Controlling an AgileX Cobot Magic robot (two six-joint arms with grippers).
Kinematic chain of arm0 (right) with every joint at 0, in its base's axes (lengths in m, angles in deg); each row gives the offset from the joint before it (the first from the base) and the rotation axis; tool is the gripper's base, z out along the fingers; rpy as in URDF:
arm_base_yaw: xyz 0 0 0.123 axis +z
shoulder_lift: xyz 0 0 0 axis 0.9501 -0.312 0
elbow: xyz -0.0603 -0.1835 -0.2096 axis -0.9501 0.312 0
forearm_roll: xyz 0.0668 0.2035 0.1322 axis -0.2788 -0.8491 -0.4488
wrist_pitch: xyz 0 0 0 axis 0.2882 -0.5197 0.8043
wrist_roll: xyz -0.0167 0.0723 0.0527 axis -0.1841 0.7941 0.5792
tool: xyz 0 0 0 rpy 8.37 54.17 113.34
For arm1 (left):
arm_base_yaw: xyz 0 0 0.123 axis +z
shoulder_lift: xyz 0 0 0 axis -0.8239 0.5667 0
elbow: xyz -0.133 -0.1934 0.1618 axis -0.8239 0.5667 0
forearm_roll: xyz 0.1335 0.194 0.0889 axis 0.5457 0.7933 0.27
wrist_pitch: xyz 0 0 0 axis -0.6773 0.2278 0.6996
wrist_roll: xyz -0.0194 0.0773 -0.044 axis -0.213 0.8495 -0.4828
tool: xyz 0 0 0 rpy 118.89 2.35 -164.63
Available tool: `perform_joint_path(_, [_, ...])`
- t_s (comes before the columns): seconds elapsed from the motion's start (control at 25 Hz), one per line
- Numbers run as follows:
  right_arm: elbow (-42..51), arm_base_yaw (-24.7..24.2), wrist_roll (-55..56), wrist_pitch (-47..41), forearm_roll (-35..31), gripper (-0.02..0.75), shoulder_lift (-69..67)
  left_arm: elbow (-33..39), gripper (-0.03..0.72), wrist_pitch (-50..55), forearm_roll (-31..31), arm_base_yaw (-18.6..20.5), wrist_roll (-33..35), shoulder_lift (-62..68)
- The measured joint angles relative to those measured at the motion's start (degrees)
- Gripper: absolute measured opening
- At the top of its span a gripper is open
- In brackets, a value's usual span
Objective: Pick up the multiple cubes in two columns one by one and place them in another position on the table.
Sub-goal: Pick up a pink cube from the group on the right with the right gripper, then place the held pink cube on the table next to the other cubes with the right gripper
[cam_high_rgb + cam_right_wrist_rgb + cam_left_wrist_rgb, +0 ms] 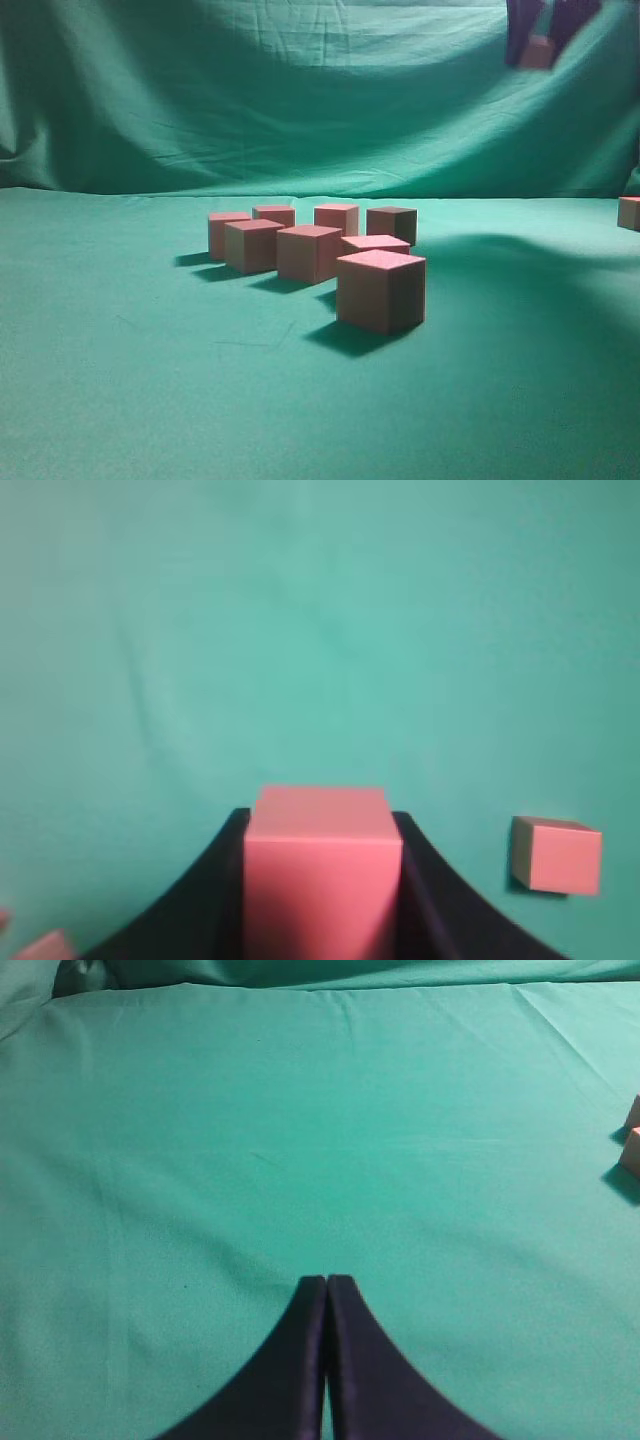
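From the side, eight cubes (380, 290) sit close together on the green table (120, 380); the right gripper (540, 45) holds one cube (540, 52) high up; the left wrist view shows the left gripper (326, 1282) closed and empty; the right wrist view shows that cube squeezed between the dark fingers (425, 880), a lone cube (557, 855) below.

Eight pink cubes (316, 252) cluster on the green table (120, 380); one cube (320, 870) is held aloft.

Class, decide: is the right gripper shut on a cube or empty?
Shut on a cube. In the right wrist view, the right gripper has a pink cube clamped between its dark fingers, above the table.
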Motion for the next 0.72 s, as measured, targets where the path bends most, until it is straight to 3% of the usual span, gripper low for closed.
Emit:
perform_joint_path(0.4, [2.4,7.7,-1.1,-1.1,-3.0,0.255,20.6,0.0,0.0,0.0,0.0,0.0,0.0,0.0])
perform_joint_path(0.72, [26.3,15.2,-1.9,-1.3,-3.2,0.255,37.8,0.0,0.0,0.0,0.0,0.0,0.0,0.0])
